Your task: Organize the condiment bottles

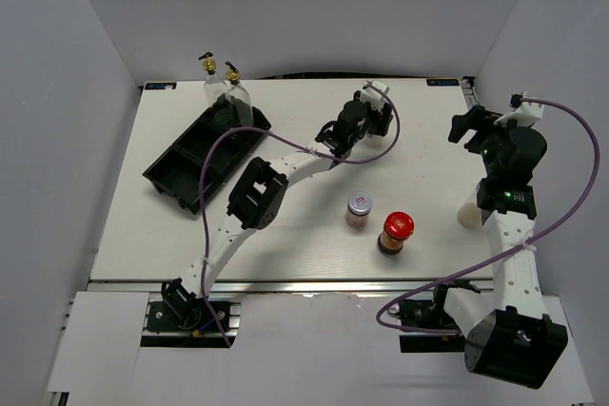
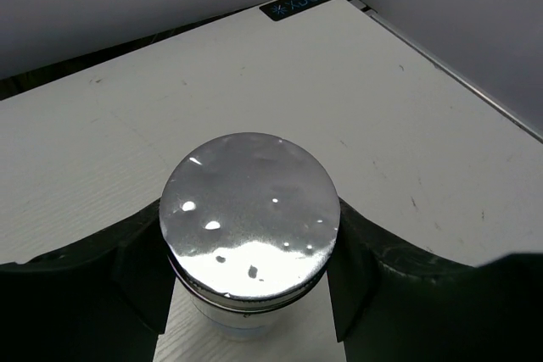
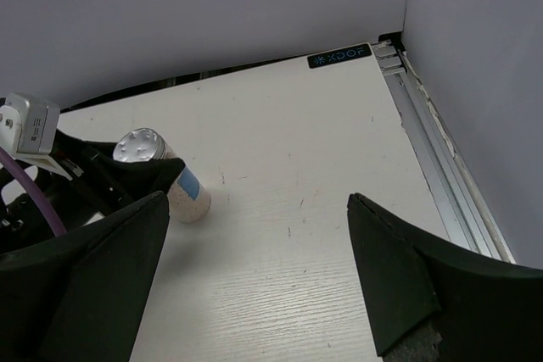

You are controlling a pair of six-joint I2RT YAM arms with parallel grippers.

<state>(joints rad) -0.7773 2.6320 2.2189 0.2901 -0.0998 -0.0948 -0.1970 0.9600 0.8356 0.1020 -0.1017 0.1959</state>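
Note:
A white silver-capped shaker (image 2: 249,209) stands on the table at the back centre (image 1: 377,138). My left gripper (image 2: 250,294) is closed on it, one finger close on each side of the cap. The right wrist view shows the shaker (image 3: 182,194) beside the left arm's black fingers (image 3: 102,177). Two clear cruets (image 1: 211,85) (image 1: 236,94) stand at the far end of the black tray (image 1: 176,176). A silver-lidded jar (image 1: 359,209) and a red-lidded jar (image 1: 396,232) stand at centre front. My right gripper (image 3: 257,209) is open and empty at the far right (image 1: 476,130).
A pale object (image 1: 466,215) shows partly behind the right arm. White walls close in the table at the back and on both sides. A metal rail (image 3: 437,150) runs along the table's right edge.

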